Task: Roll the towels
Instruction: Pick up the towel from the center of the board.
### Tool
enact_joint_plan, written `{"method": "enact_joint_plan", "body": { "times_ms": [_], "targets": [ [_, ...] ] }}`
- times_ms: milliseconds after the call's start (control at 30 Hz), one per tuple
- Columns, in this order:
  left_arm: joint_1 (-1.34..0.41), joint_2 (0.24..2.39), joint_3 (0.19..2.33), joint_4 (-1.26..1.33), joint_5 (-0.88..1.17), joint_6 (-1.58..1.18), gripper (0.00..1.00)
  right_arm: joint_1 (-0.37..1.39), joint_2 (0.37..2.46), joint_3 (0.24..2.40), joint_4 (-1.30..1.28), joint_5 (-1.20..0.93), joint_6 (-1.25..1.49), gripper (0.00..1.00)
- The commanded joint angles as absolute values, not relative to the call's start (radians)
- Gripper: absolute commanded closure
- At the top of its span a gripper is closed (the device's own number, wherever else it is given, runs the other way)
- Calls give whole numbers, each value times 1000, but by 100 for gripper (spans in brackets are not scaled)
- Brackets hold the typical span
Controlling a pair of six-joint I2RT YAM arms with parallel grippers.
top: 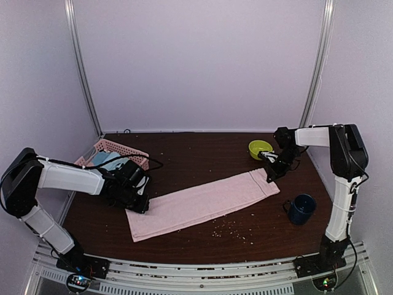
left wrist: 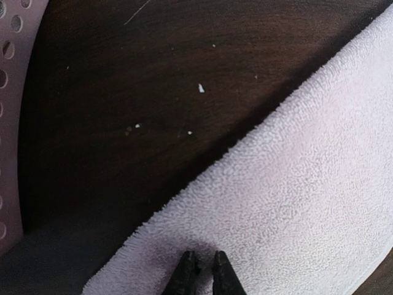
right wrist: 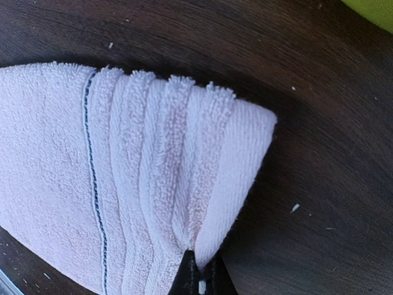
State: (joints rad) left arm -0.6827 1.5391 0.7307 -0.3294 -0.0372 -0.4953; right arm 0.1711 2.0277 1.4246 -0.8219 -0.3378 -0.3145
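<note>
The pale pink towel (top: 202, 203) lies spread as a long strip across the dark table. My left gripper (top: 140, 206) is at its near-left end; in the left wrist view the tips (left wrist: 204, 261) are nearly together on the towel (left wrist: 295, 184), not yet closed on it. My right gripper (top: 270, 177) is at the far-right end. In the right wrist view it (right wrist: 201, 270) is shut on the towel's edge (right wrist: 123, 172), and folds fan out from the pinch. The sage green towel is not in view.
A pink basket (top: 110, 147) with blue-grey cloths stands at the left behind my left arm; its wall shows in the left wrist view (left wrist: 6, 123). A green bowl (top: 260, 149) sits beyond my right gripper. A dark blue mug (top: 302, 209) stands front right. Crumbs (top: 230, 228) lie near the towel.
</note>
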Motion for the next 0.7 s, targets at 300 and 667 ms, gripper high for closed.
{"method": "enact_joint_plan", "body": {
  "times_ms": [300,667],
  "targets": [
    [-687,1574,741,-316,-54,-469,87,-7,2025,1575,-972,-288,-390,100],
    [-688,1565,703,-318,-15,-491,91,-18,1953,1645,-1026,-309,-369,100]
  ]
}}
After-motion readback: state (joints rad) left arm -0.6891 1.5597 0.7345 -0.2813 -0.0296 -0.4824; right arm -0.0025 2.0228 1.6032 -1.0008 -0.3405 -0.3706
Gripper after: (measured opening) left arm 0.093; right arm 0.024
